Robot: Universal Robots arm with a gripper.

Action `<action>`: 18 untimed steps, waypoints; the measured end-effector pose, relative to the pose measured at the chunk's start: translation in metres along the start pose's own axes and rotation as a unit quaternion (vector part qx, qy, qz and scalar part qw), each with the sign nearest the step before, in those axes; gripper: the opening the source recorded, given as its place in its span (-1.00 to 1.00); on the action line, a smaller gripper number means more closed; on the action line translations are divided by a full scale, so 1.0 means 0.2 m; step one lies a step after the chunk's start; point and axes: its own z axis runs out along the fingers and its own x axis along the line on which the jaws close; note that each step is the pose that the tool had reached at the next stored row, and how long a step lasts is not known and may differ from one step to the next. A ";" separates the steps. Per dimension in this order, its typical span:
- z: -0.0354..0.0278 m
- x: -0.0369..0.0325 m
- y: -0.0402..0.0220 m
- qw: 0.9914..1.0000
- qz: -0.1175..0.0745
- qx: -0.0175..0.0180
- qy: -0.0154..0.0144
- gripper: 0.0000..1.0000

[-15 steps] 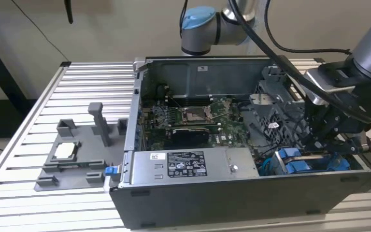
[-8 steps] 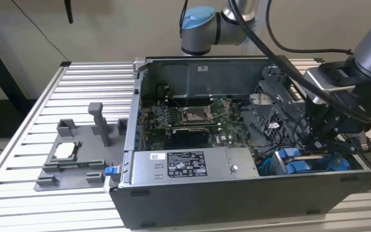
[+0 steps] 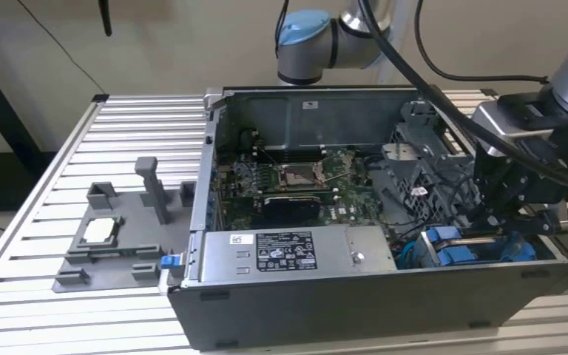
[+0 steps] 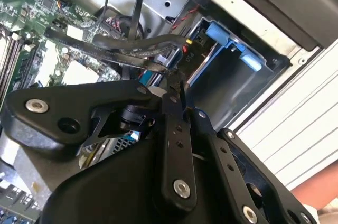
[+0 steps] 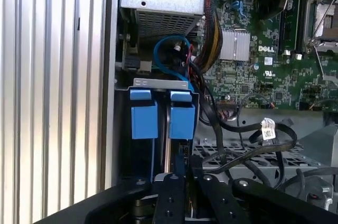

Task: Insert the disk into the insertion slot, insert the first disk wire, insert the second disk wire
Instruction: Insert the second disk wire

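Disk (image 5: 182,121) seated in slot (image 5: 158,84), blue tabs showing | arm bent down into case (image 3: 363,296) | pincer (image 4: 177,89) above slot, pressed together, pinching black wire (image 4: 132,44)

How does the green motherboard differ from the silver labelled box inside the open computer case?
The motherboard is green and crowded with parts; the silver box is plain metal with a label. The motherboard lies low in the case; the silver box stands taller, along the wall nearest in the exterior view. Both sit inside the case.
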 end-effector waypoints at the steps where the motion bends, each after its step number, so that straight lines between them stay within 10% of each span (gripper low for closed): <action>1: 0.001 -0.001 -0.002 1.000 0.001 -0.001 0.000 -0.69; 13: 0.004 -0.003 0.025 1.000 0.004 -0.002 0.000 -0.69; 18: 0.004 -0.005 0.036 1.000 0.003 0.004 0.000 -0.69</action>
